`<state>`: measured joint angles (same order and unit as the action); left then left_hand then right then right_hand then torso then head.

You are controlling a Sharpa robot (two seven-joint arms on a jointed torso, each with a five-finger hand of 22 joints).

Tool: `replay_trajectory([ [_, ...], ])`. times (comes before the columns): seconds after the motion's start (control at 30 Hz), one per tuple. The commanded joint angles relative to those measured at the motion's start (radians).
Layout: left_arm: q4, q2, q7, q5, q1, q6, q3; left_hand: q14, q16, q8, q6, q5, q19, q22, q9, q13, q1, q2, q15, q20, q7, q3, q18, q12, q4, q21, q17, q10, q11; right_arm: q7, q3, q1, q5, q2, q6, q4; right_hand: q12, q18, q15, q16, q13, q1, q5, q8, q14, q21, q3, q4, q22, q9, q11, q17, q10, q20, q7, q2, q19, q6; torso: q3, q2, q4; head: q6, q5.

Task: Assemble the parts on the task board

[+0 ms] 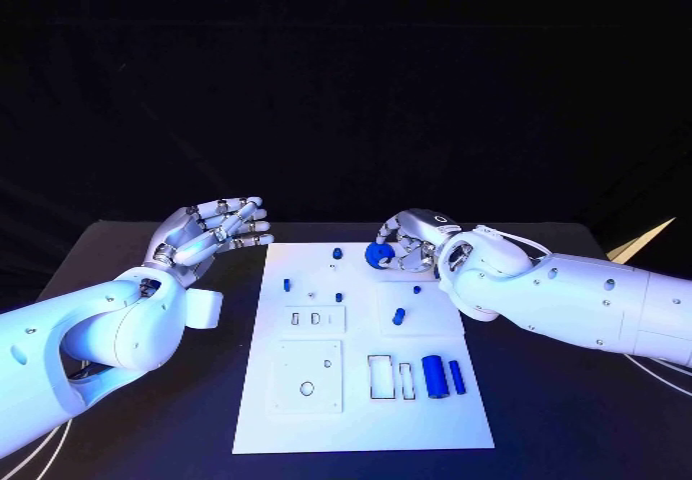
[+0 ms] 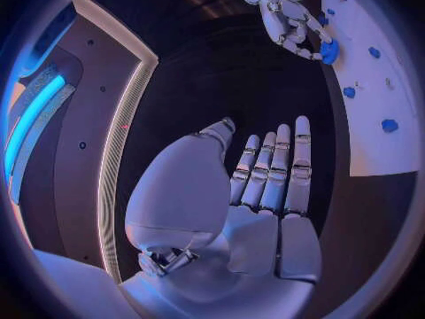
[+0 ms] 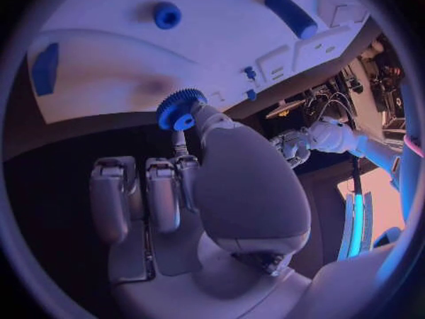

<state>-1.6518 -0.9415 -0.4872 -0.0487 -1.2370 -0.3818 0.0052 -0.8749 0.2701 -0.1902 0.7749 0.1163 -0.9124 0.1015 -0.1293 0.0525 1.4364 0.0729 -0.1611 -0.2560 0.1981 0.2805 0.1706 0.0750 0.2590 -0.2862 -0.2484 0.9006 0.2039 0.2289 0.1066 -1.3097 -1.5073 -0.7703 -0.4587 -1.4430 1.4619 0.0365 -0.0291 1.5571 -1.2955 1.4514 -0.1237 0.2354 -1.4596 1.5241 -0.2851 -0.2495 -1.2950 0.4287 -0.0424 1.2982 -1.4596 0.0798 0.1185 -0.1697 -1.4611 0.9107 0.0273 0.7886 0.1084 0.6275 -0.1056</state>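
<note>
Nearest us on the task board point(image 1: 433, 425), we see blue cylinders point(image 1: 433, 376) lying by rectangular slots. Farther up, our right hand point(image 1: 411, 243) pinches a blue gear point(image 1: 379, 256) over the board's far edge; the right wrist view reveals its toothed rim point(image 3: 177, 109). Our left hand point(image 1: 216, 228) hovers spread, off the board, above the tabletop point(image 1: 173, 420).

Black backdrop point(image 1: 346, 100) behind black table point(image 1: 577, 420).

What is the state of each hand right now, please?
Left hand: open, fingers spread, holding nothing, beside the task board.
Right hand: holding a blue gear in its fingertips over the board's far edge.
</note>
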Motion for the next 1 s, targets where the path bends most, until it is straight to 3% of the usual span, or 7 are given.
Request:
replay_trajectory([
  [0.03, -0.002, 0.002, -0.001, -0.001, -0.001, 0.004, 0.001, 0.012, -0.004, -0.005, -0.014, 0.012, 0.006, 0.000, -0.014, 0.012, 0.007, 0.008, -0.004, -0.003, 0.042, 0.023, 0.011, -0.011, -0.016, -0.005, -0.019, -0.011, 0.006, 0.012, 0.000, 0.002, -0.057, 0.019, -0.020, -0.018, 0.028, -0.029, -0.011, 0.014, -0.195, -0.026, -0.018, 0.051, -0.111, 0.022, -0.097, 0.014, -0.252, 0.048, 0.017, 0.273, -0.048, -0.012, -0.015, 0.021, -0.095, 0.093, 0.0002, 0.000, -0.0008, 0.000, 0.003],
  [0.43, -0.003, 0.005, 0.001, -0.001, -0.001, 0.005, 0.001, 0.012, -0.004, -0.005, -0.014, 0.012, 0.006, 0.000, -0.014, 0.012, 0.007, 0.008, -0.004, -0.003, 0.042, 0.023, 0.011, -0.011, -0.016, -0.005, -0.019, -0.011, 0.006, 0.039, 0.007, 0.009, -0.121, 0.124, -0.030, 0.036, 0.028, -0.030, -0.012, 0.014, -0.195, -0.030, -0.018, 0.051, -0.111, 0.026, -0.101, 0.016, -0.256, 0.049, 0.017, 0.273, -0.048, -0.013, -0.015, 0.018, -0.097, 0.093, 0.0030, 0.001, 0.0013, -0.001, 0.005],
  [0.73, -0.004, 0.008, 0.001, -0.001, -0.001, 0.005, 0.001, 0.012, -0.004, -0.005, -0.014, 0.012, 0.006, 0.000, -0.014, 0.012, 0.007, 0.008, -0.004, -0.003, 0.042, 0.023, 0.011, -0.011, -0.016, -0.005, -0.019, -0.011, 0.006, 0.040, 0.011, 0.027, -0.124, 0.192, -0.020, 0.098, 0.027, -0.030, -0.012, 0.014, -0.194, -0.032, -0.018, 0.051, -0.111, 0.026, -0.104, 0.018, -0.256, 0.048, 0.017, 0.273, -0.047, -0.013, -0.015, 0.015, -0.097, 0.093, 0.0024, 0.002, 0.0009, -0.001, 0.010],
  [1.0, -0.003, 0.009, 0.001, -0.001, -0.001, 0.004, 0.001, 0.013, -0.003, -0.004, -0.016, 0.012, 0.006, 0.000, -0.014, 0.012, 0.009, 0.008, -0.005, -0.004, 0.043, 0.025, 0.011, -0.011, -0.019, -0.005, -0.020, -0.013, 0.007, 0.041, 0.012, 0.036, -0.124, 0.220, -0.012, 0.120, 0.027, -0.030, -0.012, 0.014, -0.194, -0.038, -0.018, 0.049, -0.111, 0.025, -0.109, 0.020, -0.254, 0.048, 0.016, 0.273, -0.047, -0.013, -0.014, 0.012, -0.096, 0.090, 0.0010, 0.001, -0.0004, 0.002, 0.014],
])
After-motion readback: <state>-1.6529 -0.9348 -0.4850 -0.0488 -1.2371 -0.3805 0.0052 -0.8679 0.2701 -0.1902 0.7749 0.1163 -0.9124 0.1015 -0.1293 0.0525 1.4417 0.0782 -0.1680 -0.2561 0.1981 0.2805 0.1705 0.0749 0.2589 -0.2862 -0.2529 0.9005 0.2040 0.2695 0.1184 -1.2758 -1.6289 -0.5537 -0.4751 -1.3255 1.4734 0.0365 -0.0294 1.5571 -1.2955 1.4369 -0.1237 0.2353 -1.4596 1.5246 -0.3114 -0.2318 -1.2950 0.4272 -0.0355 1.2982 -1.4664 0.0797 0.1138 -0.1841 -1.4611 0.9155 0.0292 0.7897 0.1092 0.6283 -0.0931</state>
